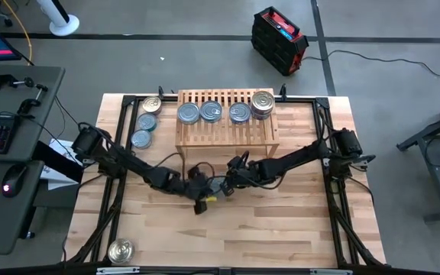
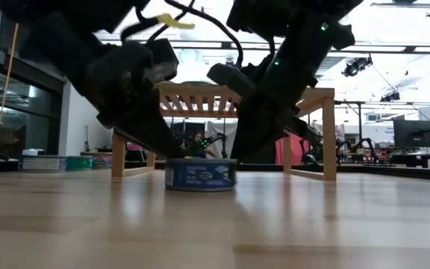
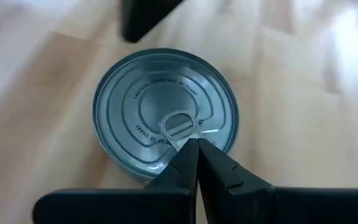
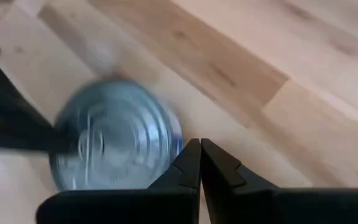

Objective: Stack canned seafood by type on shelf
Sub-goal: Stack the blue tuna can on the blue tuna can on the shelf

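The low view shows both closed, empty tools (image 2: 200,142) flanking the blue-labelled tin (image 2: 201,174).

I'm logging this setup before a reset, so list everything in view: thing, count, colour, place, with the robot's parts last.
Shelf: one, light wood, far middle of the table.
Tins on shelf: five, three bluish in a row, then a silver one stacked on another at the right end.
Tins beside shelf: three, one gold-silver and two bluish, left of the shelf.
Centre tin: one, bluish lid, blue label, between both grippers.
Corner tin: one, gold-silver, near left corner.
Table: one, light wood.
Toolbox: one, black and red, on the floor beyond.
Left gripper: shut, at the centre tin's pull ring.
Right gripper: shut, beside the centre tin.
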Robot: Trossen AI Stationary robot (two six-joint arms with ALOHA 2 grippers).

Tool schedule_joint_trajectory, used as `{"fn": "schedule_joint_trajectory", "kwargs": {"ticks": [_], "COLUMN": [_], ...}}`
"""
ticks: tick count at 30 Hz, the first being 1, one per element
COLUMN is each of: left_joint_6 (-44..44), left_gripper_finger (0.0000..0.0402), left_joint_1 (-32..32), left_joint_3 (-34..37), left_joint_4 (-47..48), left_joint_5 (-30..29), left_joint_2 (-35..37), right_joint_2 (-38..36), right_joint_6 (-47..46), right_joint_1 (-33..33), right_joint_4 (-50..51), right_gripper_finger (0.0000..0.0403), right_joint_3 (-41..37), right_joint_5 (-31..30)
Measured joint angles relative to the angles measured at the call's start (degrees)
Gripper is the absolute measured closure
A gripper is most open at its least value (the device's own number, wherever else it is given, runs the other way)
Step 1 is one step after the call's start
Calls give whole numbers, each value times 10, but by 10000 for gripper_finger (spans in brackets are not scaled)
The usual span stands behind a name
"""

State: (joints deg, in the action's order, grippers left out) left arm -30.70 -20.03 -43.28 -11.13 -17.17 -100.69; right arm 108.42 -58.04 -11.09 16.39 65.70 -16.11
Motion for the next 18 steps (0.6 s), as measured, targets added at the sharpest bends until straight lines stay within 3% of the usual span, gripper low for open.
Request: {"fn": "schedule_joint_trajectory", "kwargs": {"ticks": [11, 18], "left_joint_6": [-66, -51], "left_gripper_finger": [402, 402], "left_joint_1": [-45, -45], "left_joint_3": [0, 1], "left_joint_4": [-68, -73], "left_joint_5": [-30, -29], "left_joint_2": [-39, -40], "right_joint_2": [0, 0], "right_joint_6": [-26, -86], "right_joint_1": [-56, -101], "right_joint_4": [29, 55], "right_gripper_finger": [403, 403], "right_joint_3": [0, 0], "right_joint_5": [38, -3]}}
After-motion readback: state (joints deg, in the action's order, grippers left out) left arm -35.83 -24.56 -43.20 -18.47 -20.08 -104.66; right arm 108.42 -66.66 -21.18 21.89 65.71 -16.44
